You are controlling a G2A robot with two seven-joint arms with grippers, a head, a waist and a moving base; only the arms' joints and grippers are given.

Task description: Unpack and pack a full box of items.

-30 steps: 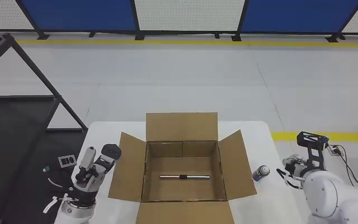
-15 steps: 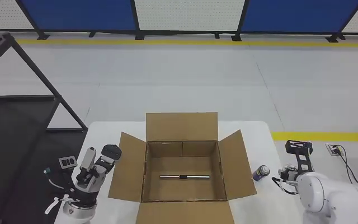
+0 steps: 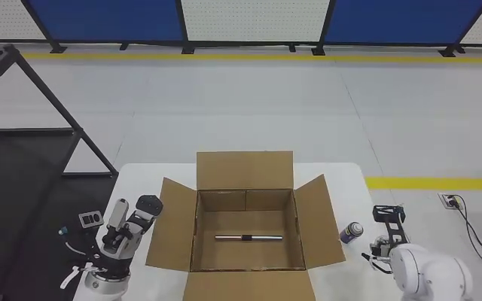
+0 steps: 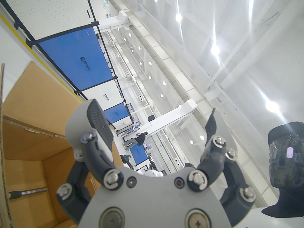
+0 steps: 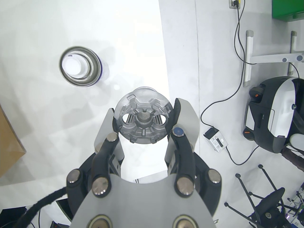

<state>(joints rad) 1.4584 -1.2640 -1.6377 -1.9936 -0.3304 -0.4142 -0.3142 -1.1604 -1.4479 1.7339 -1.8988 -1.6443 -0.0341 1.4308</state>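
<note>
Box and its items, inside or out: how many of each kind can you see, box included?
Cardboard box: 1
Metal rod: 1
Spray can: 1
Round metal part: 1
Total: 4

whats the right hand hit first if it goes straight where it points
The right hand would likely meet bare table, its held metal part touching first, beside the can; depth unclear.
</note>
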